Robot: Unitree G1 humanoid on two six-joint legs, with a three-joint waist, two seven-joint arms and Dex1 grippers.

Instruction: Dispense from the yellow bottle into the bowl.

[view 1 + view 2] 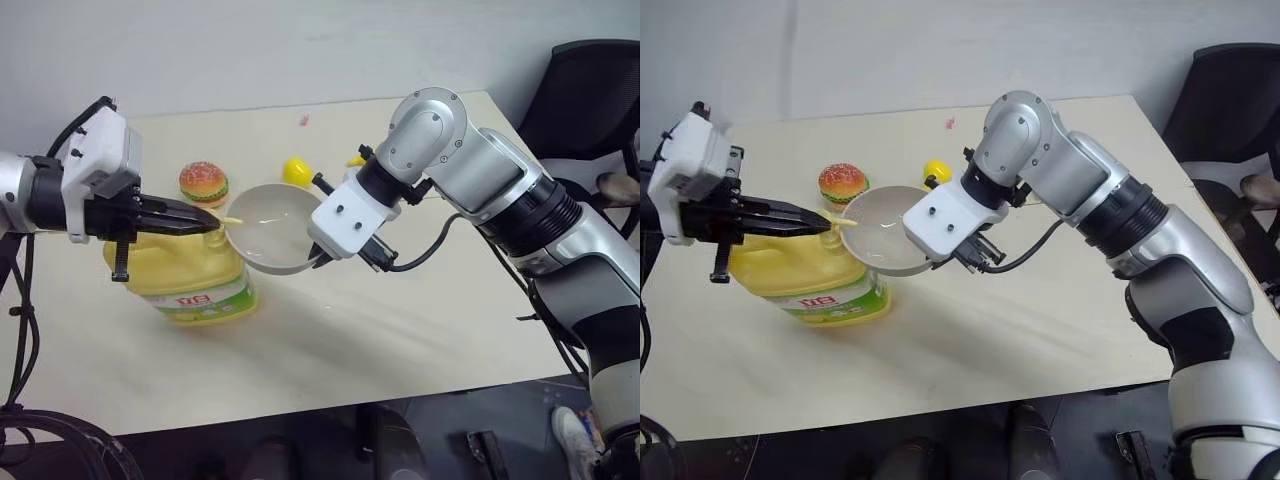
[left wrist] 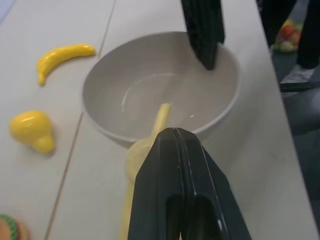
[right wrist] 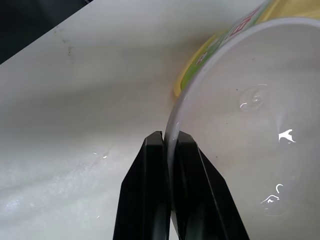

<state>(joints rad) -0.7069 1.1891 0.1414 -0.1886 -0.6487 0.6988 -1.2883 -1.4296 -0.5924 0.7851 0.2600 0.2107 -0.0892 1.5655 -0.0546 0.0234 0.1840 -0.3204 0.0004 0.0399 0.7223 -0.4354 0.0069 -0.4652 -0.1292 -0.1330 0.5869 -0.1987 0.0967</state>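
Yellow bottle at the pump stage

Pale-yellow plastic, the yellow bottle [image 1: 190, 280] stands on the bench [image 1: 400, 330] directly under the left hand [image 1: 205, 218], whose fingers are pressed together atop the pump head. Its spout reaches over the bowl [image 1: 880, 235], held tilted just beyond that hand. The right hand [image 3: 170, 145] is clamped on the bowl's rim. Judged step: pumping. Next move calls for a straight downward press

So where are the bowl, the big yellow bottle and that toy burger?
bowl [image 1: 262, 222]: left eye view, inner wall.
yellow bottle [image 1: 200, 295]: left eye view, label.
toy burger [image 1: 203, 182]: left eye view, top bun.
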